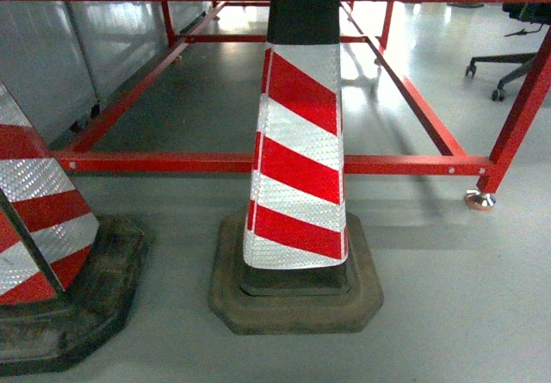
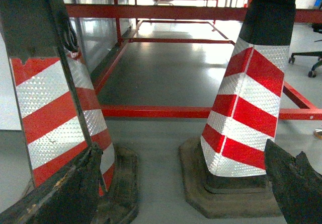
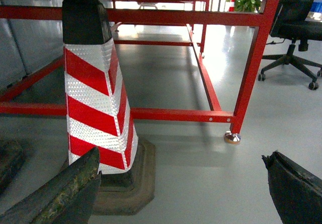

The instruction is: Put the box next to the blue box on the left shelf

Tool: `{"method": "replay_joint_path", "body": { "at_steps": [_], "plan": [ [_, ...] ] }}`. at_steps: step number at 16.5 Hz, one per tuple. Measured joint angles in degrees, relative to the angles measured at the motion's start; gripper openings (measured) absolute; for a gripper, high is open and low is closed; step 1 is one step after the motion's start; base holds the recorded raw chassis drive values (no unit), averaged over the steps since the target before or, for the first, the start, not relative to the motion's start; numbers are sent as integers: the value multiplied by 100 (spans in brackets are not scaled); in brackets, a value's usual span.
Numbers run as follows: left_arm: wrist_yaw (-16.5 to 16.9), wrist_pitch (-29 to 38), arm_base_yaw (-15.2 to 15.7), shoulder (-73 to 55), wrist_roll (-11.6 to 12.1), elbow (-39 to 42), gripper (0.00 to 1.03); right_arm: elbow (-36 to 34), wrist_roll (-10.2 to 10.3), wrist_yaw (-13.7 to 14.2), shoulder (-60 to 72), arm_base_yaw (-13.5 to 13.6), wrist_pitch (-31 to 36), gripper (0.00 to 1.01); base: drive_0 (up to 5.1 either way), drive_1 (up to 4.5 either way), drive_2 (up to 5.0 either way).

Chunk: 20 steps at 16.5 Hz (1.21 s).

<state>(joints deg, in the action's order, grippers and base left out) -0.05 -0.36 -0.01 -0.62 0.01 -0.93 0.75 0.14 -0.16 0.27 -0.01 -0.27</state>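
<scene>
Red-white striped cone [image 1: 297,155], scuffed black base.

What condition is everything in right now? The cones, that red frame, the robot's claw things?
Centre cone: upright on its base.
Left cone: upright, partly out of frame.
Red frame: standing, bottom level bare.
Office chair: upright, unoccupied.
Left end effector: open, holding nothing.
Right end effector: open, holding nothing.

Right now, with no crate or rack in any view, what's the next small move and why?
Probably back the base off and look up. Two red-and-white striped traffic cones and the red tubular frame fill the head view. Both open end effectors hold nothing, with neither blue crate nor roller rack visible.
</scene>
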Motion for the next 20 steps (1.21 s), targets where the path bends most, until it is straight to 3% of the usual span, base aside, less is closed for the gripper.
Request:
{"method": "replay_joint_path", "body": {
  "at_steps": [20],
  "plan": [
    [0, 0, 0, 0, 0, 0, 98, 0, -2, 0, 0, 0, 0, 98, 0, 0, 0]
  ]
}}
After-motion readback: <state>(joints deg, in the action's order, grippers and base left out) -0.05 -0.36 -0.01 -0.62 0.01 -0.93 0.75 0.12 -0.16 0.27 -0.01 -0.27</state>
